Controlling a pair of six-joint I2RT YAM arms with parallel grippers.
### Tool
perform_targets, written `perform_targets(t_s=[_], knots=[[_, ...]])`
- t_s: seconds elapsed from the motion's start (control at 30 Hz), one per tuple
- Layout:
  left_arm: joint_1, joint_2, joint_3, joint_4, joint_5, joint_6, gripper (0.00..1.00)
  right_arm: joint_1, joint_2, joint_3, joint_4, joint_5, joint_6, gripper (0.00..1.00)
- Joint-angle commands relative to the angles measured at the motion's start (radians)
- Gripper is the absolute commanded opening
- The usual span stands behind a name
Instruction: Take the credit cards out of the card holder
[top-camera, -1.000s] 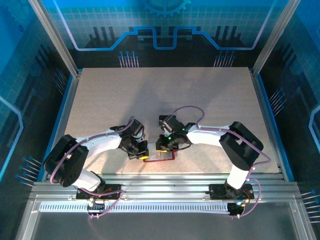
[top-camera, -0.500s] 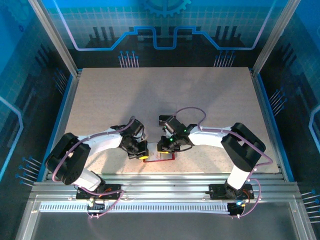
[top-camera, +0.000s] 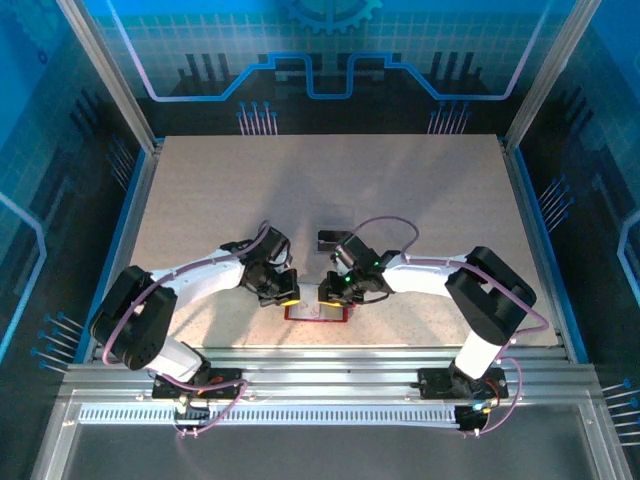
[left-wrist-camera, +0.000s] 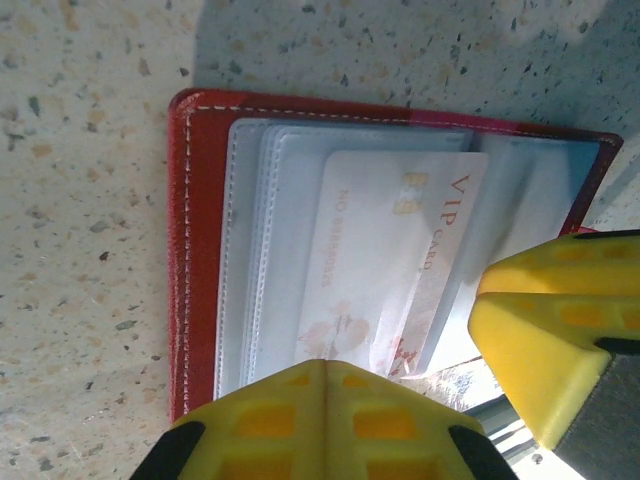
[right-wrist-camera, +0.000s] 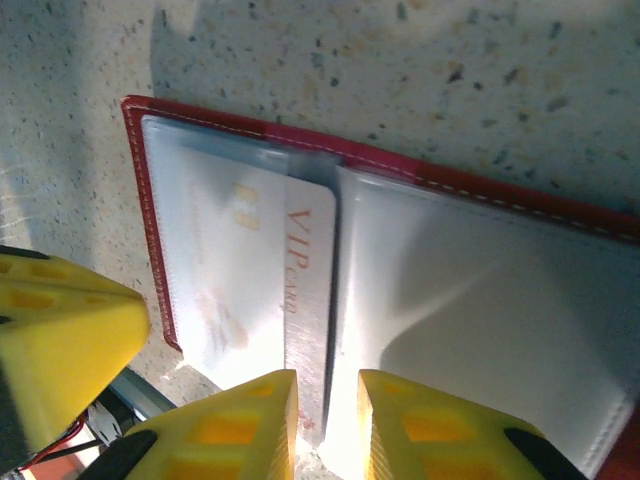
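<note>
I see the dark-red folding card holder (top-camera: 317, 312) lying open, a pale VIP card (left-wrist-camera: 385, 270) in its clear pocket. My right gripper (right-wrist-camera: 325, 420) is partly open at that card's edge; my left gripper (left-wrist-camera: 425, 380) is shut, holding nothing.

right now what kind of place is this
Probably a robot test cell or lab bench: a speckled table boxed in by aluminium framing and blue printed panels, with an open card holder lying near the front edge.

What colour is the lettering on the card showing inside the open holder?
Orange-red "VIP card" lettering on a pale white card, clearest in the right wrist view.
</note>
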Motion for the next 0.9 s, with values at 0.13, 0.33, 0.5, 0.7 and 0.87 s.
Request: perform_targets(t_s=[0.13, 0.33, 0.5, 0.7, 0.87], knots=[[0.009, 0.056, 0.031, -0.008, -0.013, 0.026, 0.01, -0.02, -0.023, -0.02, 0.043, -0.026, 0.023, 0.23], [0.009, 0.075, 0.041, -0.027, -0.032, 0.046, 0.01, -0.028, -0.012, -0.02, 0.068, -0.045, 0.029, 0.24], [0.009, 0.069, 0.044, -0.045, -0.044, 0.051, 0.01, -0.033, -0.007, -0.026, 0.091, -0.054, 0.036, 0.24], [0.009, 0.077, 0.055, -0.05, -0.039, 0.06, 0.01, -0.037, 0.012, -0.034, 0.119, -0.07, 0.045, 0.24], [0.009, 0.086, 0.058, -0.057, -0.045, 0.065, 0.01, -0.036, 0.028, -0.043, 0.152, -0.088, 0.055, 0.24]])
